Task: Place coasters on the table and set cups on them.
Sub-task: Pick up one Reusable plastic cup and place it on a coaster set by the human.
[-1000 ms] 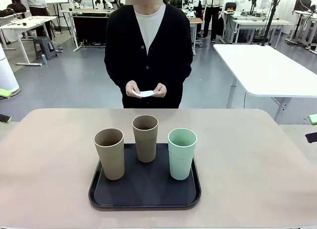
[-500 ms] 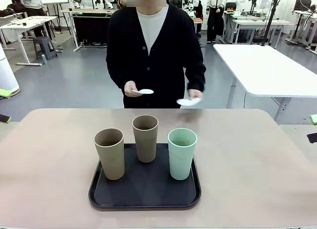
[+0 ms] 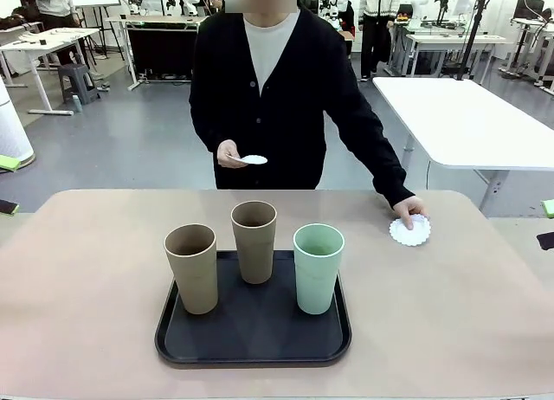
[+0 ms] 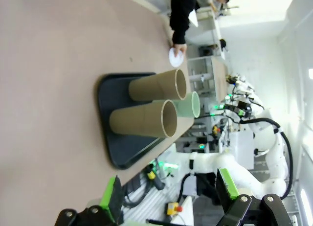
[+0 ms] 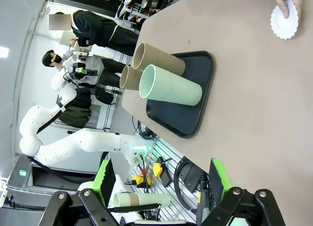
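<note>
White lacy coaster [image 3: 410, 231], two tan cups [image 3: 192, 267], mint cup [image 3: 318, 268], black tray [image 3: 260, 331]

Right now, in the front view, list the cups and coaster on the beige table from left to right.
Nearer tan-brown tumbler, farther tan-brown tumbler, pale mint green tumbler, round white lacy paper doily.

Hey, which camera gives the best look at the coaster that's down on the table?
The front view: the coaster lies flat, its scalloped edge clear, partly under the person's hand. The right wrist view catches it near a corner; the left wrist view shows it tiny and far.
</note>
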